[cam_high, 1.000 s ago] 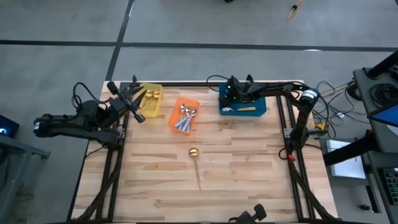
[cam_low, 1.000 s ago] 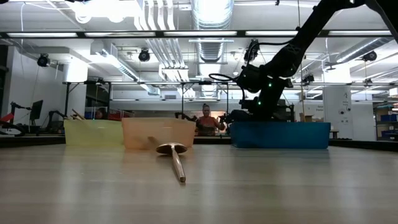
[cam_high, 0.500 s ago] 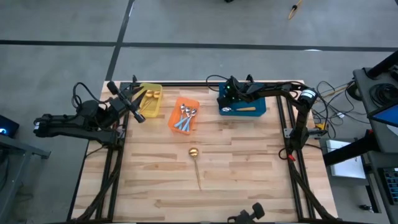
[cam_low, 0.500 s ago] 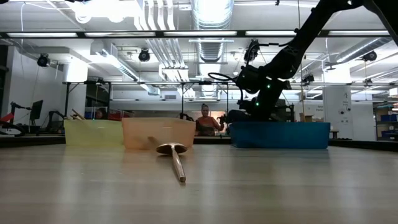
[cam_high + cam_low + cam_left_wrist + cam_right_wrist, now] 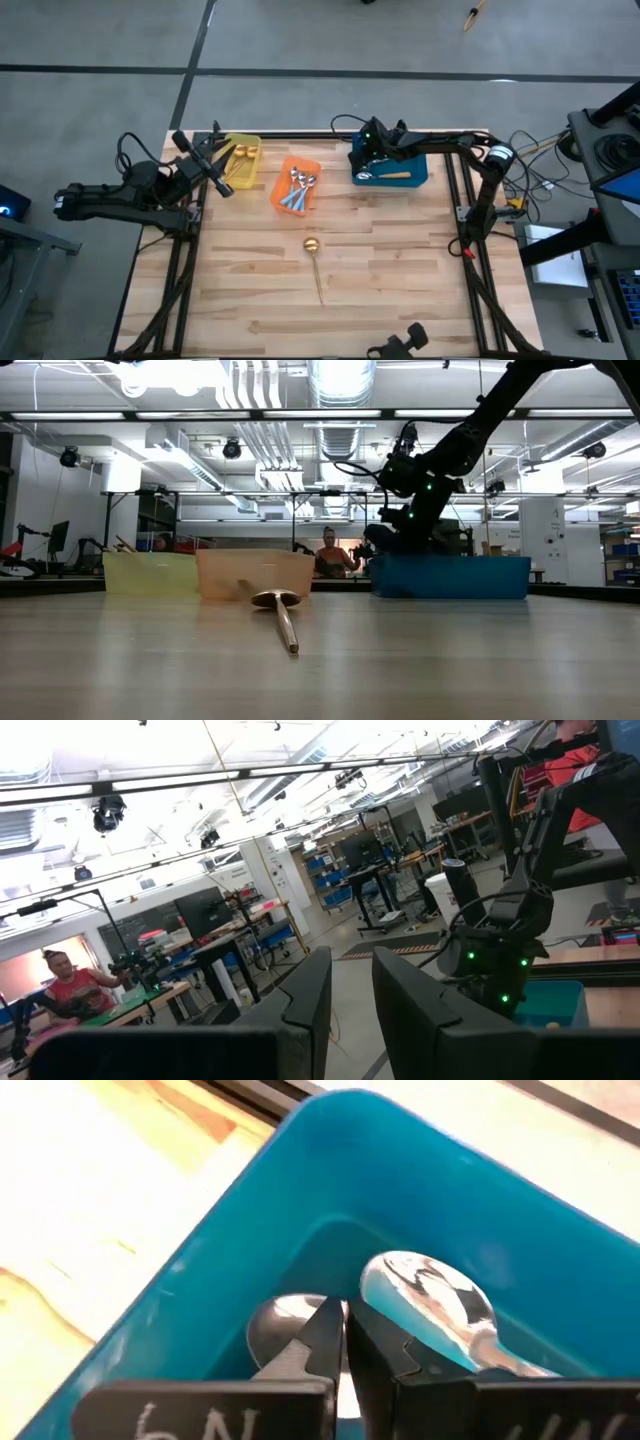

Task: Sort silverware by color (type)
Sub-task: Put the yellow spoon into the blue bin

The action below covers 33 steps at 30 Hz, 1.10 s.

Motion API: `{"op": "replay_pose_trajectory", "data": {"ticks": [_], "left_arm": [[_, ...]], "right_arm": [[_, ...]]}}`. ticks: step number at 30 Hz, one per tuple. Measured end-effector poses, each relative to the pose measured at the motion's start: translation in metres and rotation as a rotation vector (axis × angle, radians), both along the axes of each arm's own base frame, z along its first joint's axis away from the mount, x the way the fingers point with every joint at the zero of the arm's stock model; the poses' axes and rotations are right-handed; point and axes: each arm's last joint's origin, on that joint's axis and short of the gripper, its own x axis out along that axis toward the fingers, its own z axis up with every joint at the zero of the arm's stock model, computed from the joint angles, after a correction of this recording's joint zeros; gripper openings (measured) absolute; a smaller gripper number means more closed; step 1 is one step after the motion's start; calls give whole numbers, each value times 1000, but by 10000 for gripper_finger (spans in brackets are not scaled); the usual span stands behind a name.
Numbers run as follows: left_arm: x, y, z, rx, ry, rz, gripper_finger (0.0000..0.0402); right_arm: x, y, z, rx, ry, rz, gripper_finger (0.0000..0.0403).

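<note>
Directly beneath the right tool [image 5: 345, 1342], inside the blue plastic bin [image 5: 390, 168], lie two silver spoon bowls [image 5: 430, 1295], one on each side of the fingertips; the fingers are nearly closed, with only a thin gap between them, and nothing is held in that gap. In the high view this tool [image 5: 368, 152] hangs over the bin's far-left corner, and an orange-handled spoon [image 5: 398, 175] lies in the bin just to its right. In the low view it [image 5: 392, 538] sits just above the bin's rim [image 5: 450, 575].

To the left of the right tool, the orange plastic bin [image 5: 297, 185] holds several silver spoons with light-blue handles [image 5: 297, 190]. Farther left, the yellow plastic bin [image 5: 238, 163] holds thin gold spoons [image 5: 245, 152]. Well apart from the right tool, toward the front of the light wooden worktop [image 5: 400, 270], a single all-gold spoon [image 5: 315, 263] lies alone, its bowl pointing toward the bins; the low view shows it [image 5: 280, 612] flat on the worktop in front of the orange bin.

The left tool [image 5: 218, 165] waits at the yellow bin's left edge, raised off the worktop, its fingers [image 5: 305, 1010] a little apart and empty. A person sits in the room beyond the worktop [image 5: 329, 553].
</note>
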Motion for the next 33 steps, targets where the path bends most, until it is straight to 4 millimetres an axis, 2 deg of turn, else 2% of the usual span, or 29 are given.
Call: {"op": "replay_pose_trajectory", "data": {"ticks": [4, 8, 16, 24, 33], "left_arm": [[0, 0, 0, 0, 0, 0, 59], [0, 0, 0, 0, 1, 0, 59], [3, 0, -1, 0, 15, 0, 59], [5, 0, -2, 0, 23, 0, 59], [5, 0, -2, 0, 23, 0, 59]], "right_arm": [[-7, 3, 5, 12, 102, -23, 9], [-22, 5, 0, 88, 223, -48, 9], [-41, 0, -14, 138, 250, -124, 9], [-42, 1, -13, 137, 251, -126, 9], [-38, -5, 0, 49, 247, -153, 9]]}}
